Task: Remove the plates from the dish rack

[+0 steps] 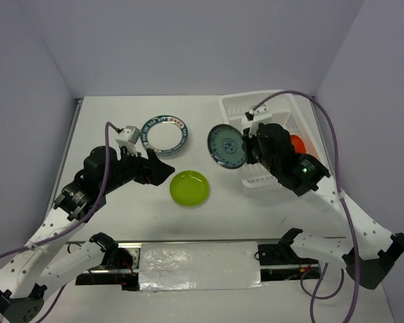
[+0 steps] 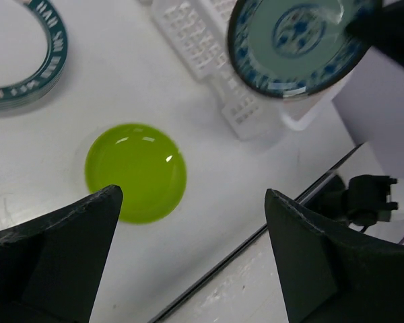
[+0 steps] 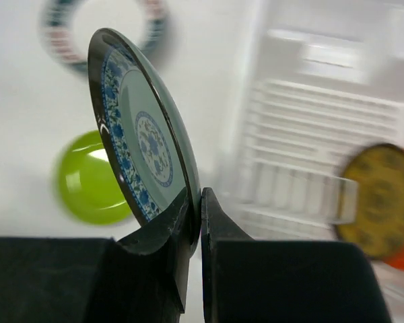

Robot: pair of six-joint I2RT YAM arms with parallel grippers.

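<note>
My right gripper [image 1: 246,143] is shut on the rim of a blue-patterned plate [image 1: 227,145] and holds it on edge above the table, just left of the white dish rack [image 1: 264,177]. The right wrist view shows the jaws [image 3: 196,202] clamped on this plate [image 3: 143,138]. An orange-red plate [image 1: 297,142] stands in the rack, and a yellow patterned plate [image 3: 380,202] stands in front of it. A lime green plate [image 1: 190,188] and a teal-rimmed plate [image 1: 165,133] lie on the table. My left gripper [image 1: 164,171] is open and empty, left of the lime plate [image 2: 136,172]. The white line-drawn plate is out of view.
The table's near edge with a dark rail and foil strip [image 1: 198,264] runs along the front between the arm bases. Grey walls enclose the back and both sides. The rack's slotted wall [image 2: 205,40] reaches toward the table's middle.
</note>
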